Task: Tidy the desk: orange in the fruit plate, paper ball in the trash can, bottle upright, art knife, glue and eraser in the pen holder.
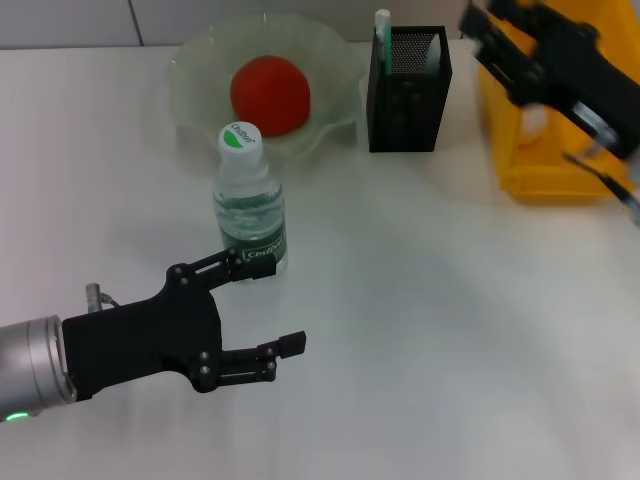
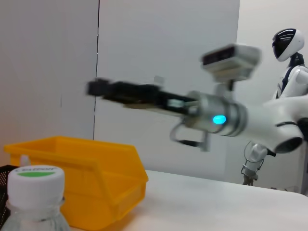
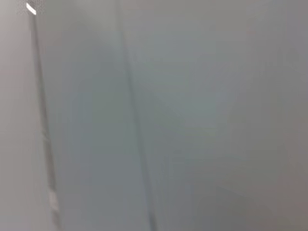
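The bottle (image 1: 249,195) stands upright near the middle of the white desk (image 1: 420,300), just in front of the fruit plate (image 1: 200,70), which holds the orange. The left gripper (image 1: 268,305) sits beside the bottle, jaws spread wide and empty. The pen holder (image 1: 408,95) stands right of the plate, the yellow trash can (image 1: 545,150) beyond it. The right gripper (image 1: 490,35) hangs blurred over the trash can; its jaws are opening.
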Robot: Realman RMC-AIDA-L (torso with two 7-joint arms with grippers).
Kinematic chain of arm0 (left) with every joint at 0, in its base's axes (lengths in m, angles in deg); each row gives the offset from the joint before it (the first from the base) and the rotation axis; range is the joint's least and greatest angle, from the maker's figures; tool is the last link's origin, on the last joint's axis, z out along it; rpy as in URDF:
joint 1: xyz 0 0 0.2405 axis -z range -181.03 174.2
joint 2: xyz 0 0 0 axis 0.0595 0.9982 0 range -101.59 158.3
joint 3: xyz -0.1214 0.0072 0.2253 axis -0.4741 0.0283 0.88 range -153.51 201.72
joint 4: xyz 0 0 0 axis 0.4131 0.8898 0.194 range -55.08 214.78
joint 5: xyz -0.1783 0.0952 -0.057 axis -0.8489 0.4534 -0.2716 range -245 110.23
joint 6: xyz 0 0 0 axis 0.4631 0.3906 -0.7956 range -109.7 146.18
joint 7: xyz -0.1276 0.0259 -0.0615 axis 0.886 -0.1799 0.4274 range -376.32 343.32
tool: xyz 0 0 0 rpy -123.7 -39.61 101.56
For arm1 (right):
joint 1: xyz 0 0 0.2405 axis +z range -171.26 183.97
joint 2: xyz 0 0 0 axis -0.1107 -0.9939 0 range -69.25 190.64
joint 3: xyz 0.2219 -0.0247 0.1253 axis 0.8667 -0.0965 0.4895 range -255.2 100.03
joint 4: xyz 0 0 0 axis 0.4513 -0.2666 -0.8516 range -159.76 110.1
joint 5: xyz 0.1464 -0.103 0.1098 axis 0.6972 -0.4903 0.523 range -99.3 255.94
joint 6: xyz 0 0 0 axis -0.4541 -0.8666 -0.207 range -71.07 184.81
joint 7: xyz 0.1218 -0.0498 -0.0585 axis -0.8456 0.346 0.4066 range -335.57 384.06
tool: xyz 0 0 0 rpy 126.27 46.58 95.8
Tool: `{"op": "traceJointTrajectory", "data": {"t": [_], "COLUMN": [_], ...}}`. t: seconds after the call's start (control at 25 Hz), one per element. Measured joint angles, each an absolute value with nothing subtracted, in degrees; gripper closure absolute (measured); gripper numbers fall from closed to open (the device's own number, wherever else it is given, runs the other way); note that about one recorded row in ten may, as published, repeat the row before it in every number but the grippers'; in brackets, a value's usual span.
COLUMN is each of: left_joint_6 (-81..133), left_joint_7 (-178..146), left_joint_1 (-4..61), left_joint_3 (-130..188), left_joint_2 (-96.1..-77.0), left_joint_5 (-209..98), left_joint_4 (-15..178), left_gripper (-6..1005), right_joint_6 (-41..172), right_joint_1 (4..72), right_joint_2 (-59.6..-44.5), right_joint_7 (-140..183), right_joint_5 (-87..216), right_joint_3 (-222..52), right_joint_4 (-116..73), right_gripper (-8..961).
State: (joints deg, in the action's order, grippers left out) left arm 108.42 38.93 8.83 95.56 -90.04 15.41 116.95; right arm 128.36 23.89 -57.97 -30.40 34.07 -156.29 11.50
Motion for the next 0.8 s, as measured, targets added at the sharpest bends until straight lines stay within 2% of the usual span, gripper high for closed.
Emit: {"op": "traceJointTrajectory", "data": {"t": [0.04, 0.08, 0.12, 0.16, 0.2, 0.28, 0.48, 0.68, 0.8], "left_joint_6": [108.4, 108.4, 108.4, 108.4, 108.4, 108.4, 108.5, 108.9, 109.0], "left_joint_7": [38.9, 39.0, 39.0, 39.0, 39.0, 39.0, 39.0, 39.1, 39.1], "left_joint_1": [8.8, 8.9, 8.9, 8.9, 8.9, 9.3, 9.7, 10.4, 10.4], "left_joint_3": [95.6, 95.6, 95.6, 95.6, 95.6, 95.6, 95.9, 96.1, 96.1], "left_joint_2": [-90.04, -90.04, -90.03, -90.03, -90.03, -90.04, -90.03, -90.15, -90.19], "left_joint_5": [15.4, 15.4, 15.4, 15.4, 15.4, 15.4, 15.5, 15.8, 15.8], "left_joint_4": [116.9, 116.9, 116.9, 116.9, 116.9, 116.9, 116.9, 116.5, 116.5], "left_gripper": [140, 140, 140, 140, 140, 140, 140, 140, 140], "right_joint_6": [128.4, 132.4, 135.1, 135.1, 140.7, 143.7, 151.5, 152.9, 152.9], "right_joint_1": [23.9, 20.8, 19.6, 19.6, 18.2, 17.7, 15.8, 15.4, 15.4], "right_joint_2": [-57.97, -56.88, -56.25, -56.25, -55.37, -55.19, -56.44, -56.92, -57.27], "right_joint_7": [-30.4, -34.4, -35.9, -35.9, -36.6, -36.0, -30.8, -27.8, -27.5], "right_joint_5": [34.1, 29.5, 25.8, 25.8, 17.7, 12.9, -5.2, -8.5, -8.5], "right_joint_3": [-156.3, -155.8, -155.1, -155.1, -152.6, -150.5, -142.7, -141.6, -141.6], "right_joint_4": [11.5, 13.0, 13.3, 13.3, 12.9, 12.6, 12.3, 11.3, 11.0], "right_gripper": [651, 629, 606, 583, 560, 515, 275, 112, 112]}}
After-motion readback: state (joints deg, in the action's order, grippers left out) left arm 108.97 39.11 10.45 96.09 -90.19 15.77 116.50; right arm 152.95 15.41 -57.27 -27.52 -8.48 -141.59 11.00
